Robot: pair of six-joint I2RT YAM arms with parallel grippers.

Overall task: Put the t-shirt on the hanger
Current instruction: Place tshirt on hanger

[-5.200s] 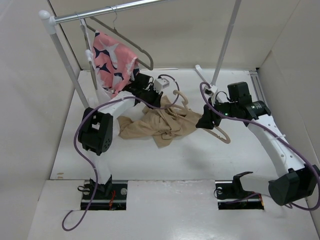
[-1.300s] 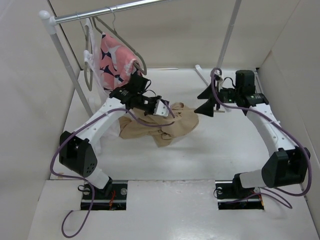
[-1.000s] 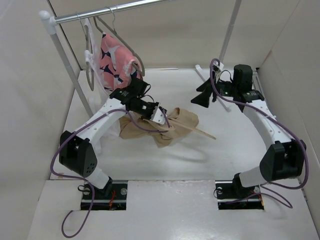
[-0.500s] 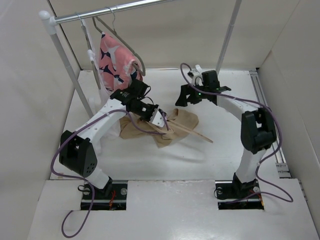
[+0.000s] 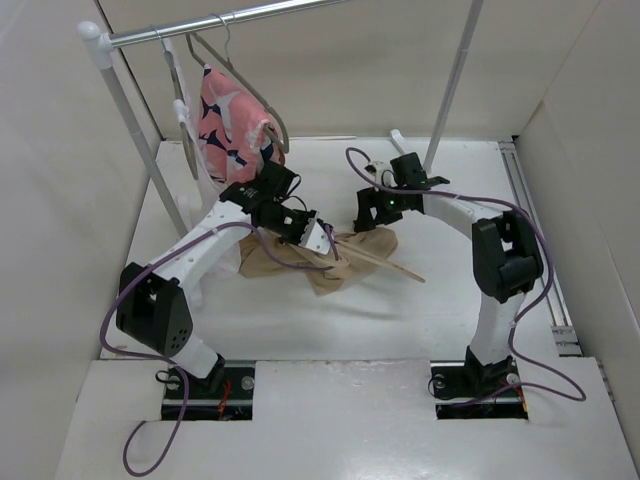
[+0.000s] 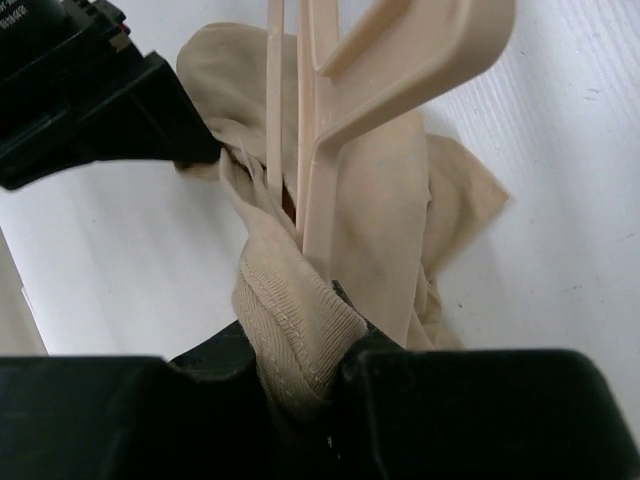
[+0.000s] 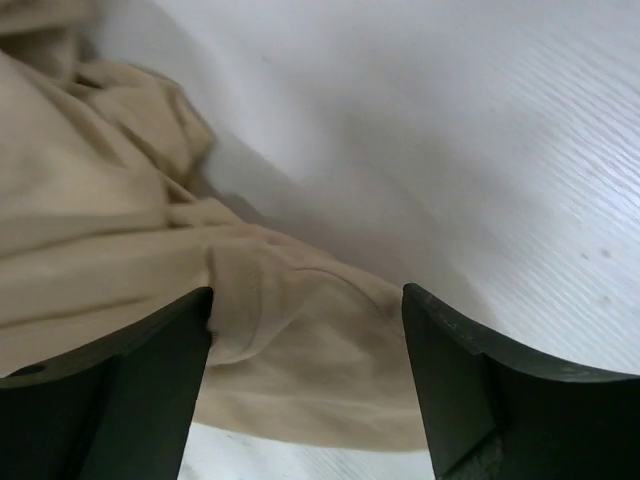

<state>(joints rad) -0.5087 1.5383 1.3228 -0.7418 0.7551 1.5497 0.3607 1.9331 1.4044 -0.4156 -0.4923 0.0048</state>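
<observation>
The tan t-shirt (image 5: 345,250) lies crumpled on the table. My left gripper (image 5: 318,238) is shut on its ribbed neck edge (image 6: 295,325). The cream hanger (image 5: 390,265) runs up out of that neck fold in the left wrist view (image 6: 410,60), and one arm pokes out to the right over the table. My right gripper (image 5: 366,218) is open and low over the shirt's far edge. In the right wrist view a fold of the shirt (image 7: 290,340) lies between its spread fingers (image 7: 470,390).
A clothes rack stands at the back, with its rail (image 5: 220,20), a left post (image 5: 140,140) and a right post (image 5: 452,85). On the rail hang a pink printed garment (image 5: 232,115), a grey wire hanger (image 5: 250,85) and a white garment (image 5: 192,165). Walls close in both sides.
My right arm has swung left from the back right and come down, open, at the shirt's far edge. The left gripper stays shut on the shirt. The hanger arm now pokes out to the right.
</observation>
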